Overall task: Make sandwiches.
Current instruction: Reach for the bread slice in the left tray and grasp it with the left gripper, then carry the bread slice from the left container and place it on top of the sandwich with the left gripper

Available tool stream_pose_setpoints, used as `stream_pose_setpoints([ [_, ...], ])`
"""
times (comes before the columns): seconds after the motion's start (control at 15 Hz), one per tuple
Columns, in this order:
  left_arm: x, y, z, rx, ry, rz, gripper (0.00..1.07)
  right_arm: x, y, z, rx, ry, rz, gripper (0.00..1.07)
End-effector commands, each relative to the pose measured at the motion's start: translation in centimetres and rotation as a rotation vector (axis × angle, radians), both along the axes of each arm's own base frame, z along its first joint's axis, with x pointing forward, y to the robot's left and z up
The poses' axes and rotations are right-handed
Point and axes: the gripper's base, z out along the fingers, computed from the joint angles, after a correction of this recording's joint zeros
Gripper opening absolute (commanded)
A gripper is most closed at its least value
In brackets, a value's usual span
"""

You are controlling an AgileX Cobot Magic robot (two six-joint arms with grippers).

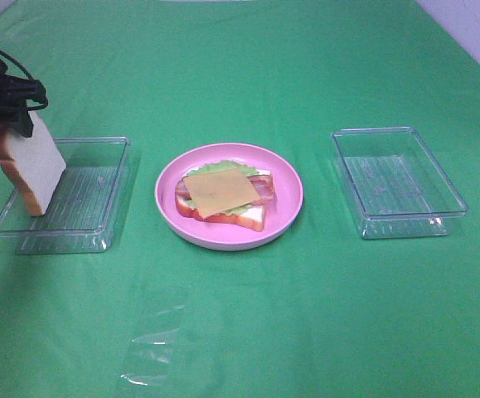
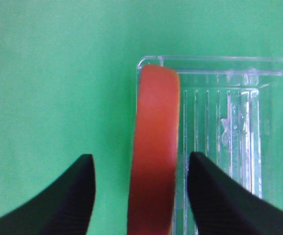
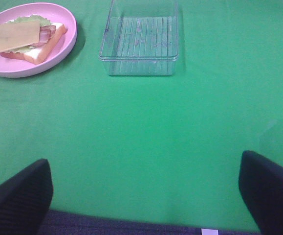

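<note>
My left gripper (image 1: 12,106) is shut on a white bread slice (image 1: 31,166) with orange-brown crust and holds it tilted over the left clear tray (image 1: 90,199). In the left wrist view the crust edge (image 2: 153,147) runs between my fingers (image 2: 82,186), above that tray's corner (image 2: 239,122). The open-faced stack (image 1: 223,197) lies on the round pink plate (image 1: 223,242): bread, green lettuce, bacon, and a yellow cheese square (image 1: 220,189) on top. It also shows in the right wrist view (image 3: 26,39). My right gripper (image 3: 143,161) is open and empty, high over the cloth.
A second clear tray (image 1: 397,182) stands to the right of the plate, seen in the right wrist view (image 3: 140,44) too. A green cloth covers the table. A shiny clear film patch (image 1: 152,352) lies near the front edge.
</note>
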Motion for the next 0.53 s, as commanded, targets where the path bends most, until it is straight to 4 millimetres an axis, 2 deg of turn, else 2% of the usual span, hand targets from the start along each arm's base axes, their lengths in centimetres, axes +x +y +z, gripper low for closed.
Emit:
stream_pose_setpoints([
  [0.07, 0.3, -0.1, 0.3, -0.039, -0.033, 0.031, 0.29, -0.4, 0.0, 0.0, 0.0, -0.036, 0.0, 0.98],
  [0.33, -0.2, -0.3, 0.7, -0.07, 0.032, 0.04, 0.1, -0.4, 0.0, 0.0, 0.0, -0.036, 0.0, 0.98],
  [0.53, -0.3, -0.8, 4.2, -0.092, -0.039, 0.028, 0.07, -0.4, 0.0, 0.0, 0.0, -0.036, 0.0, 0.98],
])
